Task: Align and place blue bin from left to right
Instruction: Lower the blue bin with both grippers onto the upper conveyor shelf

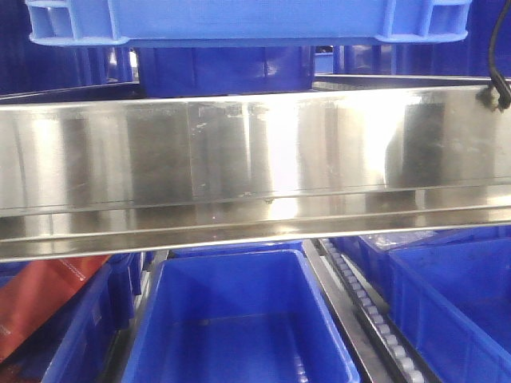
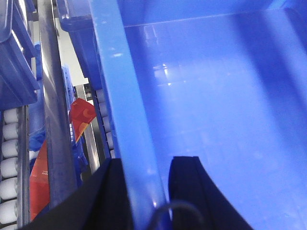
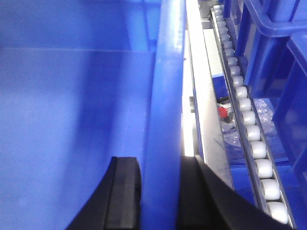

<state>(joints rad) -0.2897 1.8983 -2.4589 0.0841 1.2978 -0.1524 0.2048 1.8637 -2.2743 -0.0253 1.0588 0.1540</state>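
Note:
The blue bin (image 1: 247, 20) shows only as its ribbed rim and lower wall at the top of the front view, held above a steel shelf rail. In the left wrist view my left gripper (image 2: 149, 160) straddles the bin's left wall, one black finger outside and one inside the smooth blue interior (image 2: 216, 96), both pressed on the rim. In the right wrist view my right gripper (image 3: 158, 160) clamps the opposite wall the same way, with the bin's inside (image 3: 72, 96) to its left.
A wide steel rail (image 1: 255, 159) crosses the front view. Below it sit smaller open blue bins (image 1: 239, 319) (image 1: 455, 303) and a red package (image 1: 40, 295) (image 2: 81, 115). White roller tracks (image 1: 375, 319) (image 3: 249, 120) (image 2: 9, 163) run beside the bins. A black cable (image 1: 499, 48) hangs at the upper right.

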